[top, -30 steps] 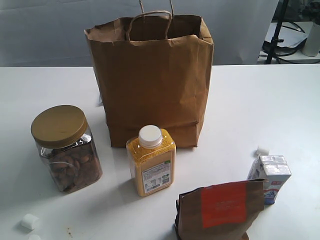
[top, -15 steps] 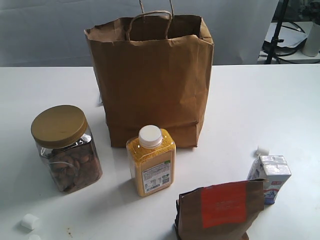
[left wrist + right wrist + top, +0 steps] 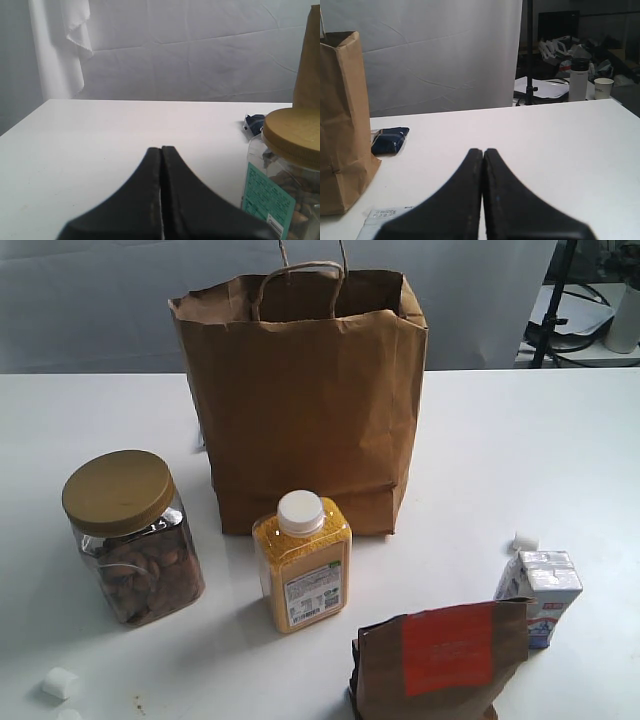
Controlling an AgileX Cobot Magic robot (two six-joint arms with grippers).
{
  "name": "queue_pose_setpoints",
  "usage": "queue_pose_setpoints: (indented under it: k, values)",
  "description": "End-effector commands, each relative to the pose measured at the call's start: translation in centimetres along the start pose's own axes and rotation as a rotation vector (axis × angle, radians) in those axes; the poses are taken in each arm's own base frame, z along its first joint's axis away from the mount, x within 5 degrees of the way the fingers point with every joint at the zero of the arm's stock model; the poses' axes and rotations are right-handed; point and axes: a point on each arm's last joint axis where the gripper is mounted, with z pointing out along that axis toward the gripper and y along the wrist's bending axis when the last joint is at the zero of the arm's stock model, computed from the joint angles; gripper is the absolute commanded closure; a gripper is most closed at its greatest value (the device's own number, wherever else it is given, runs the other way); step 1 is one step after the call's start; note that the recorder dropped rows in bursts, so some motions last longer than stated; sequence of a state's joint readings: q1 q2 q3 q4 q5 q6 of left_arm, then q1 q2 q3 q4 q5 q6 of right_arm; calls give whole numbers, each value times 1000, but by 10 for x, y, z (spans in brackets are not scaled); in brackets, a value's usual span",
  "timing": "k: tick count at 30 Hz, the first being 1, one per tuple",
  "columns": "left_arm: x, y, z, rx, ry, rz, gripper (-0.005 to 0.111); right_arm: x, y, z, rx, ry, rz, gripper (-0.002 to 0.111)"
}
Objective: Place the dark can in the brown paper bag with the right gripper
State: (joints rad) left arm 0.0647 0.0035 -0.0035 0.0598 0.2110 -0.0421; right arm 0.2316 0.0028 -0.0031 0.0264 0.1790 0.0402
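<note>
The brown paper bag [image 3: 305, 390] stands upright at the back middle of the white table, mouth open, handles up; its side also shows in the right wrist view [image 3: 342, 125]. No dark can shows in any view. My right gripper [image 3: 483, 150] is shut with nothing between its fingers, well above the table beside the bag. My left gripper [image 3: 161, 148] is shut and empty too, close to the gold-lidded nut jar [image 3: 287, 175]. Neither gripper appears in the exterior view.
In front of the bag stand the nut jar [image 3: 130, 535], a yellow white-capped bottle [image 3: 302, 560], a brown pouch with a red-orange label [image 3: 440, 660] and a small milk carton [image 3: 545, 595]. A dark blue packet [image 3: 390, 140] lies behind the bag. Small white cubes [image 3: 60, 682] lie about.
</note>
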Motion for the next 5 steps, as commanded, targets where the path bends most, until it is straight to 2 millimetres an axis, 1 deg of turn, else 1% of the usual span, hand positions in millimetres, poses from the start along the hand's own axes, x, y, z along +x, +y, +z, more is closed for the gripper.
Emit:
queue_pose_setpoints:
  k: [1, 5]
  values:
    - [1, 0, 0, 5, -3, 0, 107, 0, 0, 0, 1, -10, -21, 108]
    - [1, 0, 0, 5, -3, 0, 107, 0, 0, 0, 1, -10, -21, 108]
